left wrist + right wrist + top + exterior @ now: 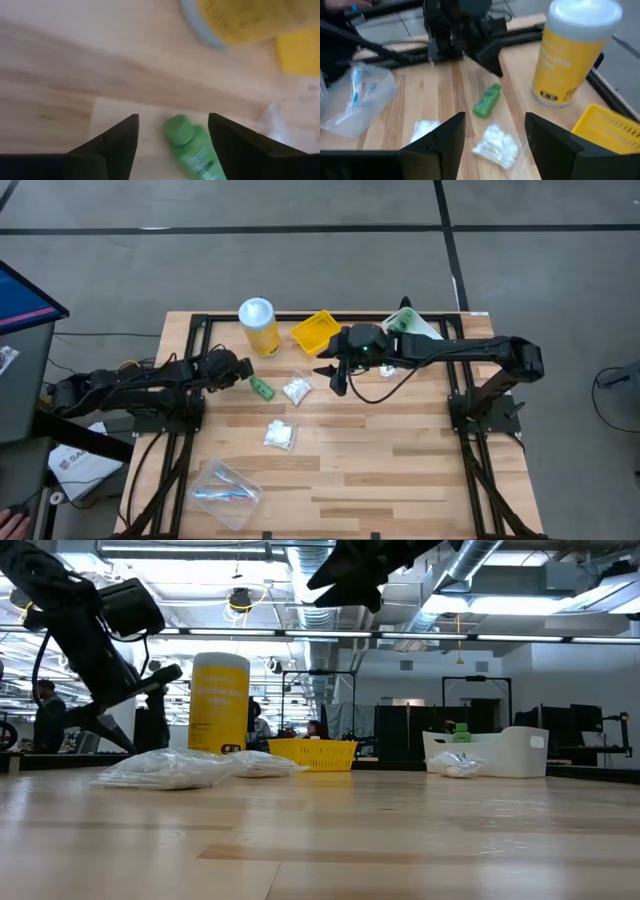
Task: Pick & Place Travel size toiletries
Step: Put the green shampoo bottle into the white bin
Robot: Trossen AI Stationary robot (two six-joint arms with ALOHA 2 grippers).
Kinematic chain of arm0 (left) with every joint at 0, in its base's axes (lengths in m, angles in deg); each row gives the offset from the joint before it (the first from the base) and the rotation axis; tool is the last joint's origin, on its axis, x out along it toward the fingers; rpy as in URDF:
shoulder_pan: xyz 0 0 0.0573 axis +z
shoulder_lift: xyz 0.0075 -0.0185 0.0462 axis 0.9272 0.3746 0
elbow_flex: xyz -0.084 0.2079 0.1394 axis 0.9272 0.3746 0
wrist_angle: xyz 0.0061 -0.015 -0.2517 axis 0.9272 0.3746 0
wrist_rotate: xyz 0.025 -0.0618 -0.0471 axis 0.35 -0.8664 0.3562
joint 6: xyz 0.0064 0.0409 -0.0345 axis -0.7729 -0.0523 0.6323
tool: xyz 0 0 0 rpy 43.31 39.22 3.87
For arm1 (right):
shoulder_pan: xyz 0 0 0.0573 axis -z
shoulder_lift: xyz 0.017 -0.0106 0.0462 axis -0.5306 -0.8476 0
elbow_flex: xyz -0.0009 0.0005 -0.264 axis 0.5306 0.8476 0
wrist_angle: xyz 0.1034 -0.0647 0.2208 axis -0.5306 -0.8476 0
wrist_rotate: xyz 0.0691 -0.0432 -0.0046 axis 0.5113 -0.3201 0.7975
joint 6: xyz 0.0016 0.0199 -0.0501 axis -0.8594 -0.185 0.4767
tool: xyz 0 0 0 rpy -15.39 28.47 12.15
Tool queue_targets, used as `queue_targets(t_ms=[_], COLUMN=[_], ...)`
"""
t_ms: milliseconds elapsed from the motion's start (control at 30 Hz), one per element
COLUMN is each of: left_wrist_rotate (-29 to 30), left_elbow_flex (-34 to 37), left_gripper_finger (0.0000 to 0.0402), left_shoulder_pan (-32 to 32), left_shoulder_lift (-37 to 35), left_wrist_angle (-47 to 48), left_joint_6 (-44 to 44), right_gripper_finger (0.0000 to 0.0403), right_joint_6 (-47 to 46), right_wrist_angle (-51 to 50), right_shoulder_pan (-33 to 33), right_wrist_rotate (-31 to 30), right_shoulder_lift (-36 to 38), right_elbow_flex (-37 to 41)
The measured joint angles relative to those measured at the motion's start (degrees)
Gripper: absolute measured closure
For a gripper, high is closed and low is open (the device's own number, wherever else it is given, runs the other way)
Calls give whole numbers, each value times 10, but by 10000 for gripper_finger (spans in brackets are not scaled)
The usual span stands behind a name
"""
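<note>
Left gripper (243, 370) beside green bottle (262, 388)

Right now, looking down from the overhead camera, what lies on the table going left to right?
Toothbrush bag → yellow jar → green bottle → lower packet → upper packet → yellow tray → white bin.

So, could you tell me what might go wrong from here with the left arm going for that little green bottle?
1. The small green plastic bottle lies on its side between the open fingers of the left tool; a skewed close could roll it away.
2. The tall yellow white-lidded jar stands close behind; a lift might clip it.
3. The right tool hangs open over the clear packet of white contents, so the arms could crowd each other.
</note>
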Motion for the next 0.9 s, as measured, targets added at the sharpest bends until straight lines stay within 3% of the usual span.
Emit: queue_targets(t_ms=[100, 300, 733, 900], left_wrist_rotate=[28, 25, 42, 28], left_elbow_flex=[1, 2, -1, -28], left_gripper_finger=[142, 120, 135, 146], left_shoulder_pan=[0, -9, -130, -179], left_shoulder_lift=[8, 66, 224, 249], left_wrist_angle=[-16, -38, -252, -259], left_joint_6=[3, 41, 102, 128], right_gripper_finger=[208, 213, 215, 220], right_joint_6=[-1, -3, -26, -29], right_wrist_angle=[-1, -2, -6, -6], right_shoulder_pan=[0, 0, 0, 0], right_wrist_rotate=[0, 0, 15, 29], right_shoulder_lift=[0, 0, 0, 0], right_elbow_flex=[-1, 0, 0, 0])
